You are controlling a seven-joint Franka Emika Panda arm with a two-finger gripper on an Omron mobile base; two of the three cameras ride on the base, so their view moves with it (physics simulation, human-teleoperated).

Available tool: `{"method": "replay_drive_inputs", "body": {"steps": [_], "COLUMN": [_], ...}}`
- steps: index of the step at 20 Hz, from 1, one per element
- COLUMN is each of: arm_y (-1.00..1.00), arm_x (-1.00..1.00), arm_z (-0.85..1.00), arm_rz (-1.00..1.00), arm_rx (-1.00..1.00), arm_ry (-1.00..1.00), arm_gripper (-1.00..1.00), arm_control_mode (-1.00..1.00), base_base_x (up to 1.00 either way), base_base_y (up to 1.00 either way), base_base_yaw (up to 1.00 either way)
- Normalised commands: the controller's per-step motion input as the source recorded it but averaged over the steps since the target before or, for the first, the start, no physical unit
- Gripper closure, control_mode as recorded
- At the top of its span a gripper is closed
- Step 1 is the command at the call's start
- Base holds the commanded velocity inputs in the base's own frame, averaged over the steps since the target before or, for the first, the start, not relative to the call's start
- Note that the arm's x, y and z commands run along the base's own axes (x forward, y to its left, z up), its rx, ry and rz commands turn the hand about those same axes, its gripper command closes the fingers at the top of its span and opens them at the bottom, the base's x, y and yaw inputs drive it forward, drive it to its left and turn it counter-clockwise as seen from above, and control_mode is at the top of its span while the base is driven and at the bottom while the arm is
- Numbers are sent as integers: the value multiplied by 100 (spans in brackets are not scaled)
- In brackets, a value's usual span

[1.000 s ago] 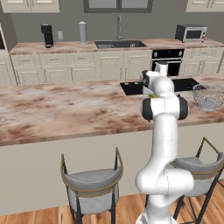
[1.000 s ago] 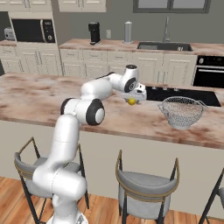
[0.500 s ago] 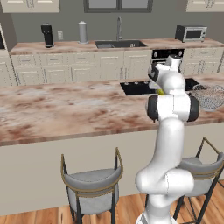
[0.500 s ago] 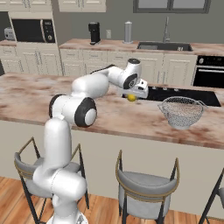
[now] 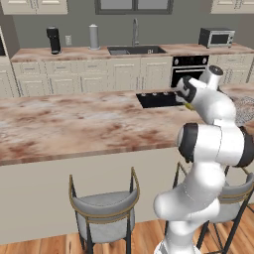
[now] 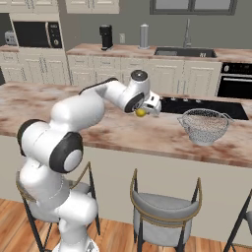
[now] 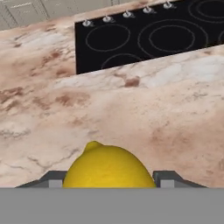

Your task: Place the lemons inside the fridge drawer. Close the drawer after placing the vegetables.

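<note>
One bright yellow lemon (image 7: 108,168) sits between my dark fingertips (image 7: 168,177) in the hand view, and my gripper (image 6: 142,111) is shut on it. From the right base camera the lemon (image 6: 141,112) hangs just above the marble island counter (image 6: 98,125), left of the wire-mesh bowl (image 6: 204,125). Seen from the left base, the lemon (image 5: 189,105) peeks out beside the hand, near the black cooktop (image 5: 158,98). The fridge and its drawer are out of view.
The black cooktop (image 7: 148,35) lies ahead of the hand on the island. Bar stools (image 6: 165,211) stand along the island's near side. A back counter holds a sink (image 5: 135,49), a coffee maker (image 5: 53,39) and a microwave (image 5: 217,37).
The base has not shifted, so the whole scene stayed in place. My hand carried the lemon away from the wire bowl, and the jaws narrowed on it.
</note>
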Motion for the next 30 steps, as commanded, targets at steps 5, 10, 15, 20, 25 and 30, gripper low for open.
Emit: {"method": "replay_drive_inputs", "body": {"steps": [5,10,15,20,25,30], "arm_y": [17,33,47,27,0,0], "arm_x": [-100,-100,-70,-24,0,0], "arm_z": [45,38,2,-2,0,0], "arm_rz": [-2,0,4,1,0,0], "arm_rx": [0,0,-7,-1,0,0], "arm_ry": [-5,0,0,-1,0,0], "arm_gripper": [100,100,100,100,100,100], "arm_control_mode": [-100,-100,-100,100,100,100], "base_base_x": [0,0,0,-18,-100,-72], "base_base_y": [0,0,0,0,-6,-69], "base_base_yaw": [0,0,0,0,-23,-46]}}
